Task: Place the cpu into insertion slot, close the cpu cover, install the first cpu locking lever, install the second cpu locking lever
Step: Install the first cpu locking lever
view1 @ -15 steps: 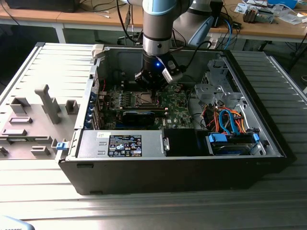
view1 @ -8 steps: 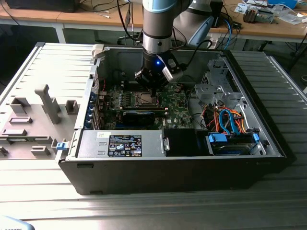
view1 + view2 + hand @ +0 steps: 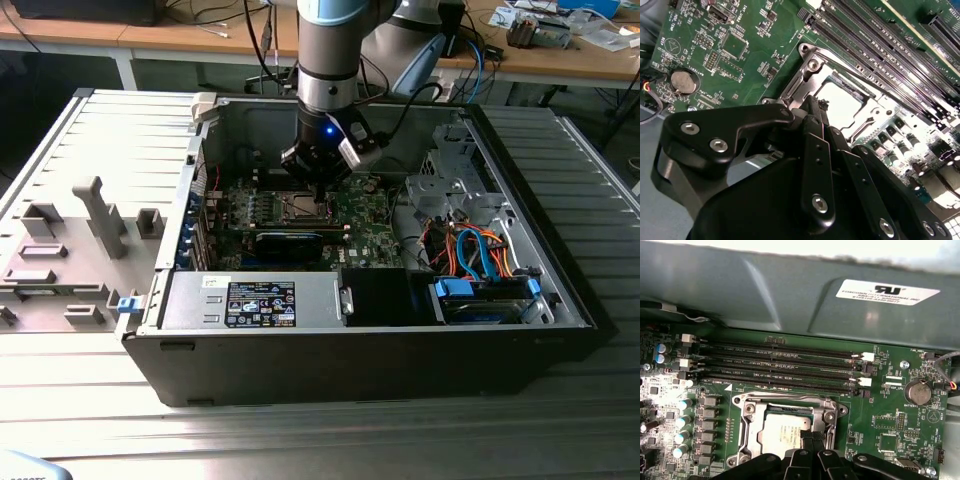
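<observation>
Gripper [image 3: 807,440] over cpu [image 3: 782,432], flat in socket.

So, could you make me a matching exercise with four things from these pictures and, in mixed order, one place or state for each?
Things:
1. cpu
2. cpu cover
3. claw
4. round silver battery

Places or states:
A. lying down flat as a frame around the chip
B. seated in the socket, silver top showing
C. on the green board, apart from the socket
D. black fingers down at the edge of the socket

Pairs: 1-B, 2-A, 3-D, 4-C
</observation>
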`<action>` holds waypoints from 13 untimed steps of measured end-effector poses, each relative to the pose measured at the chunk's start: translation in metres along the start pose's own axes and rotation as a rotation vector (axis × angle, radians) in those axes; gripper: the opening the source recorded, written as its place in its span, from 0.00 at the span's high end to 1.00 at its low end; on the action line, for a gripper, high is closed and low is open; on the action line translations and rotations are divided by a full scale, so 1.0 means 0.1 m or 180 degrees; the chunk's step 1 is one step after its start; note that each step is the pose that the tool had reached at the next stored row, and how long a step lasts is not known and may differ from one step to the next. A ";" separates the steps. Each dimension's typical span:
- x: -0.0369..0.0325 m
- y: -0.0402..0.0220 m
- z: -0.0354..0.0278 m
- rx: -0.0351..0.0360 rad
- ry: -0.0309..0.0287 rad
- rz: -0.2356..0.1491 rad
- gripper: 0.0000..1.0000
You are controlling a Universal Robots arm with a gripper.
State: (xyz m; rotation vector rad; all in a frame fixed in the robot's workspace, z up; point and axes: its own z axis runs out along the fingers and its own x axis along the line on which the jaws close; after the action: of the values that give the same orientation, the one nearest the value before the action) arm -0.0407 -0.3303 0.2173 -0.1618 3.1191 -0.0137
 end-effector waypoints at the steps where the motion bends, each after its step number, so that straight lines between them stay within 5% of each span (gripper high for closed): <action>1: 0.000 0.000 -0.007 0.0000 0.0000 0.0000 0.89; 13: -0.001 -0.001 -0.051 0.0000 0.0000 0.0000 0.89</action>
State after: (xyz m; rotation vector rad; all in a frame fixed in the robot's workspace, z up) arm -0.0407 -0.3303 0.2225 -0.1617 3.1190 -0.0139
